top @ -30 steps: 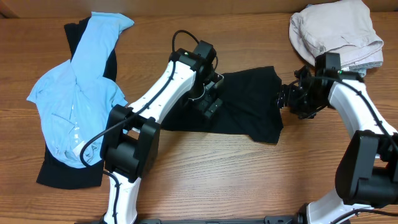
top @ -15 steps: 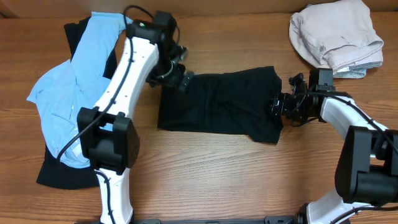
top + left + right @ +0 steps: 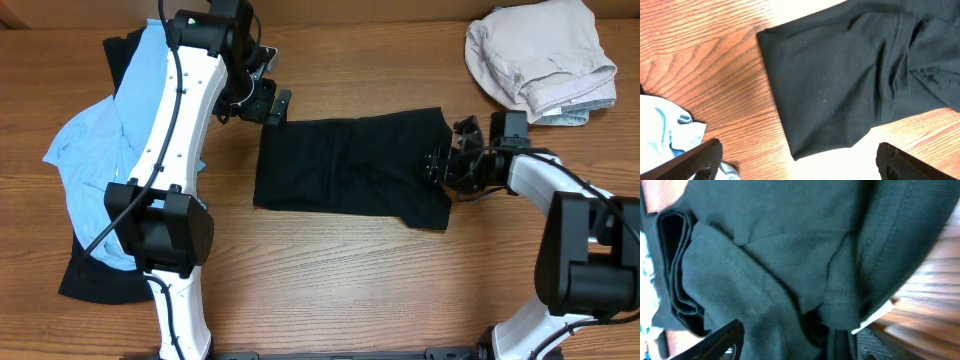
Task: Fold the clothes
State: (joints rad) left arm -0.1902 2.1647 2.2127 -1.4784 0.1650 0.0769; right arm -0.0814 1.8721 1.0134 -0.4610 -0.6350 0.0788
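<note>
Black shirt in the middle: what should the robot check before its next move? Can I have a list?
1. Black shirt lies flat in a rough rectangle: ok.
2. Its right edge is smooth: not ok, it is bunched in layers in the right wrist view.
3. Left gripper is open and holds nothing, by the shirt's upper left corner: ok.
4. Right gripper has a firm hold of the shirt's right edge: not yet, it is still closing.
5. Light blue garment lies apart from the shirt: ok.
6. Beige clothes lie apart in the far corner: ok.
</note>
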